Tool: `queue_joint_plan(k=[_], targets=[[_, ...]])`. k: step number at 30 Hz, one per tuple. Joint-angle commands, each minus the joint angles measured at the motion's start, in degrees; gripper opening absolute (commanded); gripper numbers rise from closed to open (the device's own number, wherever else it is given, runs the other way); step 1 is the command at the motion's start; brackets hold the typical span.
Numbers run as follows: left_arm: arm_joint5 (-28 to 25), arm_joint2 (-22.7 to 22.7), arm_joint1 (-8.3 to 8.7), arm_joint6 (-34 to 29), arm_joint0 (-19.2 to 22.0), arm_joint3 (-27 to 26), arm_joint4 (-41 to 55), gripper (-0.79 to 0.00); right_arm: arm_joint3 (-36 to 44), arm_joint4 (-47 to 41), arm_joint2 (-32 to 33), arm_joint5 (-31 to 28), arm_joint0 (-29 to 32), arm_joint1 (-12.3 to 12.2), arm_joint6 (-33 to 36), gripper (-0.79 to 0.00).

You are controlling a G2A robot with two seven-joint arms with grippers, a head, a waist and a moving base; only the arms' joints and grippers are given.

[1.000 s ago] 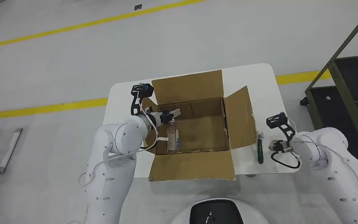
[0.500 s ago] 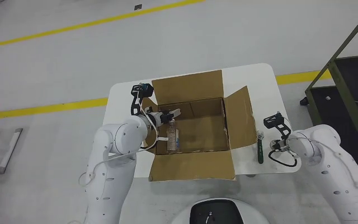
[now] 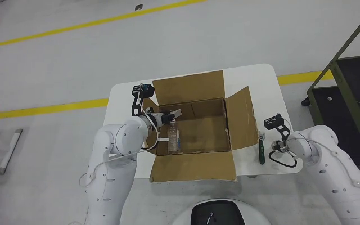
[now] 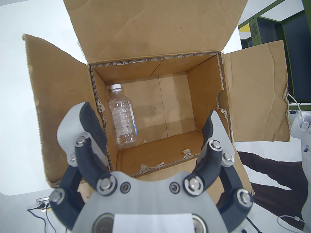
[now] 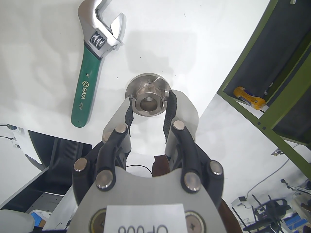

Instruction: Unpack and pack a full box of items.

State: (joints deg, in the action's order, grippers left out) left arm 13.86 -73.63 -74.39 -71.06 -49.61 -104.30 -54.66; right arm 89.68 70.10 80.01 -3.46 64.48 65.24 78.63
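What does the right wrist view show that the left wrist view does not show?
Right wrist view, not the left: a green-handled wrench and a metal flange at the right tool. Left wrist view, not the right: the open cardboard box with a clear bottle lying inside, and the open left tool. Both: the white table and the green rack.

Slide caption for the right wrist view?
Right gripper at a steel flanged hub on the white table, beside a green-handled adjustable wrench.

brown box [image 4: 145, 18], green-handled wrench [image 5: 90, 73], white table [image 5: 194, 13]
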Motion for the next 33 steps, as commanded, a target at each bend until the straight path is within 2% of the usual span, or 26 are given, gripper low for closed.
queue_joint_plan(k=[1,15,18,20,23,27,33], targets=[[0.0,0.0,0.0,0.0,0.0,0.0,0.0,0.0,-0.29,-0.06,-0.17,-0.01,-0.09,0.0,-0.07,-0.462],[0.0,0.0,0.0,0.0,0.0,0.0,0.0,0.0,-1.7,0.02,-0.65,-0.08,-0.7,-0.12,-0.16,-0.489],[0.0,0.0,0.0,0.0,0.0,0.0,0.0,0.0,-1.95,-0.06,-0.84,-0.17,-0.71,-0.14,-0.19,-0.526],[0.0,0.0,0.0,0.0,0.0,0.0,0.0,0.0,-2.13,-0.17,-0.96,-0.19,-0.73,-0.14,-0.3,-0.606],[0.0,0.0,0.0,0.0,0.0,0.0,0.0,0.0,-2.4,-0.34,-1.06,-0.29,-0.83,-0.17,-0.25,-0.622],[0.0,0.0,0.0,0.0,0.0,0.0,0.0,0.0,-2.48,-0.52,-1.26,-0.24,-0.91,-0.17,-0.44,-0.785],[0.0,0.0,0.0,0.0,0.0,0.0,0.0,0.0,-0.66,-0.41,-0.64,0.15,-0.46,-0.35,-0.52,-0.785]])
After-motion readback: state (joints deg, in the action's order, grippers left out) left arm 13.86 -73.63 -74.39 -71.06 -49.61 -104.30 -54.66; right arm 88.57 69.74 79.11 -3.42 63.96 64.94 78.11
